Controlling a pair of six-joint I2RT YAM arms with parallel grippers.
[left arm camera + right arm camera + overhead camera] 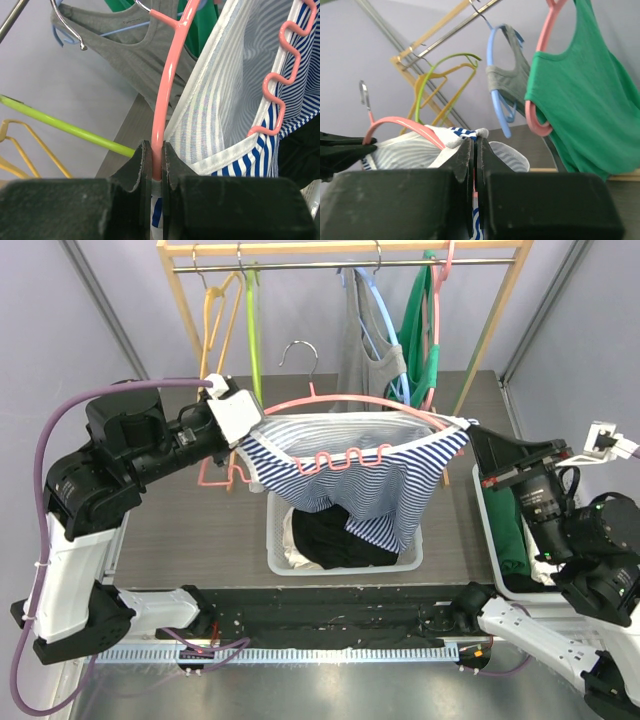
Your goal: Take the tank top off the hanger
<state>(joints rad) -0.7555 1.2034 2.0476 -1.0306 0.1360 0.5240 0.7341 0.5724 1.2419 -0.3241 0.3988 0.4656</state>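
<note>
At the near edge sit the two arm bases. Just past them is a white basket (pixel 277 540) with dark clothes inside. A white bin (pixel 484 530) stands at the table's right edge, close under the right arm.

The striped tank top (pixel 400 490) is on the pink hanger (pixel 345 397), up in the air over the basket. Its low end dips into the basket. The left gripper (pixel 252 428) is squeezed tight on the hanger's left end. The right gripper (pixel 472 430) is pinched tight on the tank top's white edge at the hanger's right end.

There is bare table left of the basket. The hanger's silver hook (pixel 298 355) hangs on nothing.

Far back is the rack (pixel 300 265), with a grey top (pixel 360 350) and a green top (pixel 415 350) just behind the hanger's right side.
</note>
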